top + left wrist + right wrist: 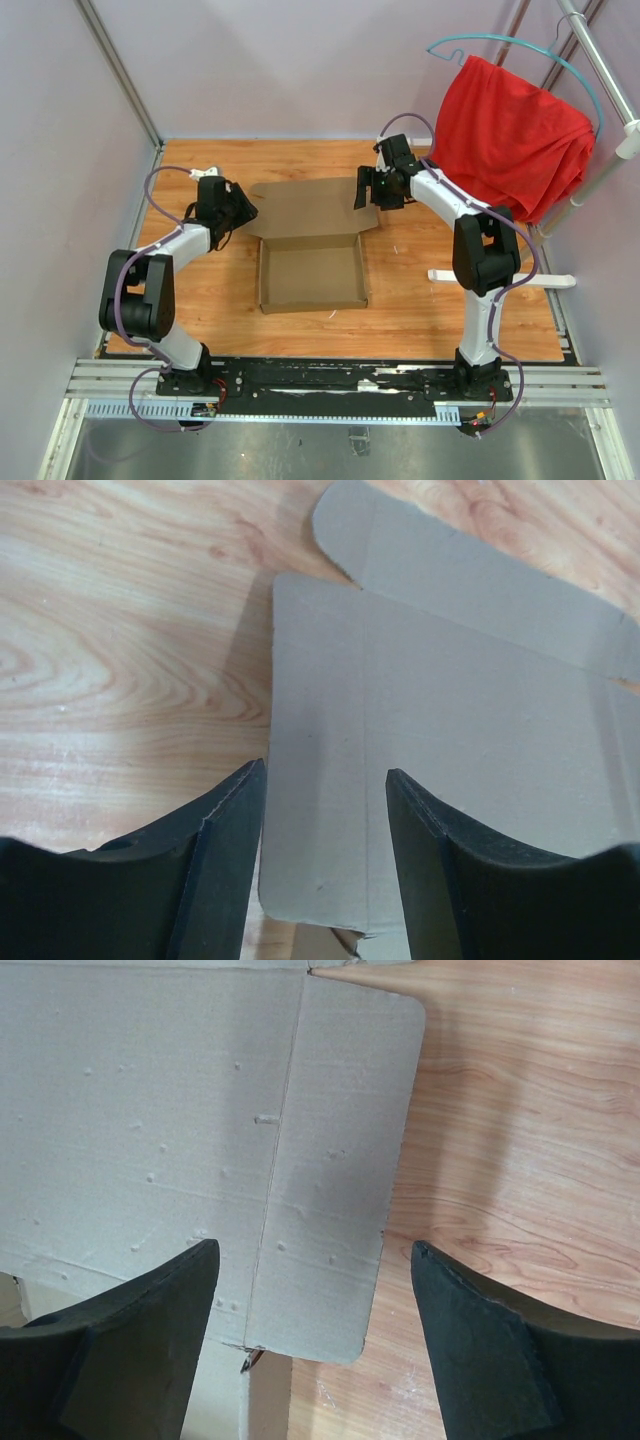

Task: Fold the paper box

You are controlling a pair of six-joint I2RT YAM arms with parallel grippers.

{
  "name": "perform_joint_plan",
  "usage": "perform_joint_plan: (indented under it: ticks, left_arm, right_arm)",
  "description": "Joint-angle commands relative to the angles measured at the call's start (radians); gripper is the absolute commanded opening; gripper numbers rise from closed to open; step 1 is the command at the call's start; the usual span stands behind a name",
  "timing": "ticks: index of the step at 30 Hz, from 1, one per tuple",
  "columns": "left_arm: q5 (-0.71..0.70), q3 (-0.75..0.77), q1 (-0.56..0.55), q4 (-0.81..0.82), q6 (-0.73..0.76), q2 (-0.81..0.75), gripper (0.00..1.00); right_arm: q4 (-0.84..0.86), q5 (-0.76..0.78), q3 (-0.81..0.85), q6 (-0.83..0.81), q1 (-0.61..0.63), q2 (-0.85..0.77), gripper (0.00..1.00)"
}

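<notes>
The paper box [312, 272] lies mid-table as a shallow brown tray with its walls up, and its lid panel [310, 205] is spread flat behind it. My left gripper [240, 208] hovers at the lid's left side flap. In the left wrist view that flap [320, 680] lies beneath the left gripper [325, 768], which is open with neither finger touching it. My right gripper [365, 190] is over the lid's right side flap. In the right wrist view this flap [335, 1160] sits below the right gripper [314, 1245], which is wide open and empty.
A red cloth [510, 135] hangs on a teal hanger from a white rack [600, 70] at the back right. A white bar [500, 278] lies on the wooden table [200, 300] near the right arm. Pale walls close in the left and back sides.
</notes>
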Motion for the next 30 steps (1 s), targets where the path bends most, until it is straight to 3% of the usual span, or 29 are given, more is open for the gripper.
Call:
perform_joint_plan:
  ticks: [1, 21, 30]
  left_arm:
    - [-0.021, -0.004, 0.007, -0.017, 0.021, -0.001, 0.57]
    - [0.079, 0.028, 0.003, 0.049, -0.011, 0.058, 0.54]
    - [0.085, 0.085, -0.050, 0.032, 0.001, 0.071, 0.53]
  right_arm:
    - [-0.008, 0.008, -0.015, 0.018, -0.012, 0.000, 0.79]
    - [0.032, -0.066, -0.037, 0.021, -0.014, 0.013, 0.76]
    - [0.056, -0.096, -0.043, 0.027, -0.011, -0.012, 0.74]
